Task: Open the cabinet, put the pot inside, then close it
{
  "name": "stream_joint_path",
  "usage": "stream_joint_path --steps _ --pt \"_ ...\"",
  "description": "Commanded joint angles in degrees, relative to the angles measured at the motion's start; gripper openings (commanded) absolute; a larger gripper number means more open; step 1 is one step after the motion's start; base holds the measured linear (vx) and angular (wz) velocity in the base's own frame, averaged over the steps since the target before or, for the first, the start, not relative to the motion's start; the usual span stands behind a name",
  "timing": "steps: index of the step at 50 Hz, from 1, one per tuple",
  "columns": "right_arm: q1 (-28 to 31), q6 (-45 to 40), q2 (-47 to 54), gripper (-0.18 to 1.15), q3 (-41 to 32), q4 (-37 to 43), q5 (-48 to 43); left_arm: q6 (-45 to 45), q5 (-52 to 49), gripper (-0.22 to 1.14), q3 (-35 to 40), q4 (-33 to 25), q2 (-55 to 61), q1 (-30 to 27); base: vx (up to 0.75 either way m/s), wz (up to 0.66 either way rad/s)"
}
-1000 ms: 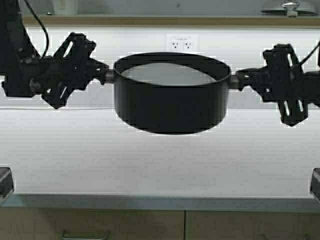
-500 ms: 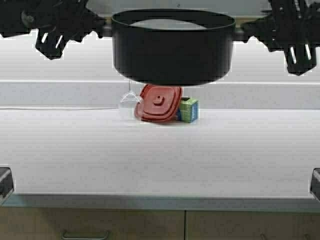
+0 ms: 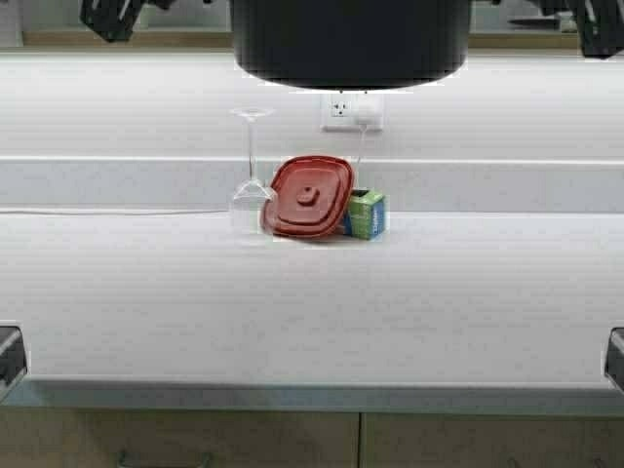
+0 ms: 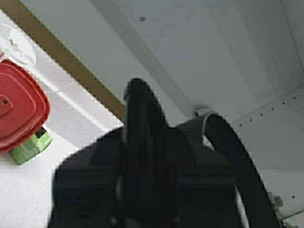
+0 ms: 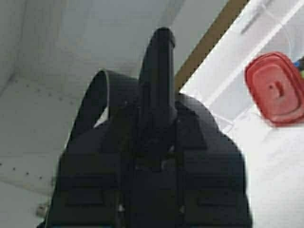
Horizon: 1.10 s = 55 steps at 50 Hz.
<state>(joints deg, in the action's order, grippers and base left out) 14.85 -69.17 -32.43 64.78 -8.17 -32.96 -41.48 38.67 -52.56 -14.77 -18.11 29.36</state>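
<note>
Pot is up at the top edge of the high view, carried in the air well above the counter, its rim out of frame. I have it by its 2 side loop handles: the left gripper is clamped on one loop, the right gripper on the other, each wrist view showing the dark curve of the pot wall just past the fingers. Grey cabinet interior with shelf-pin holes fills the background of both wrist views, so I judge the cabinet is open and the pot is at shelf height. Handling: rigid metal, likely weighty, slick finish; the thin loops can pivot in the jaws, so I keep both sides level. Below sit a red lid, wine glass and small green box, the fragile glass directly under the carry path.
</note>
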Motion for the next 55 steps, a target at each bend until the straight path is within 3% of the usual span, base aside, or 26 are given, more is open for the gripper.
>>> stream_joint_path --steps 1,30,55 --pt "2.02 1.32 -2.55 0.07 -3.96 -0.62 2.29 5.36 -2.02 0.02 4.31 0.62 -2.29 1.85 0.04 -0.02" --pt "2.02 1.67 -6.24 0.07 -15.38 -0.79 16.88 7.47 -9.93 0.02 12.83 -0.35 -4.92 1.85 0.16 0.01" --pt "2.02 1.67 5.89 0.07 -23.73 -0.79 16.88 10.55 -11.69 0.02 16.7 -2.99 -0.62 1.41 0.16 -0.07"
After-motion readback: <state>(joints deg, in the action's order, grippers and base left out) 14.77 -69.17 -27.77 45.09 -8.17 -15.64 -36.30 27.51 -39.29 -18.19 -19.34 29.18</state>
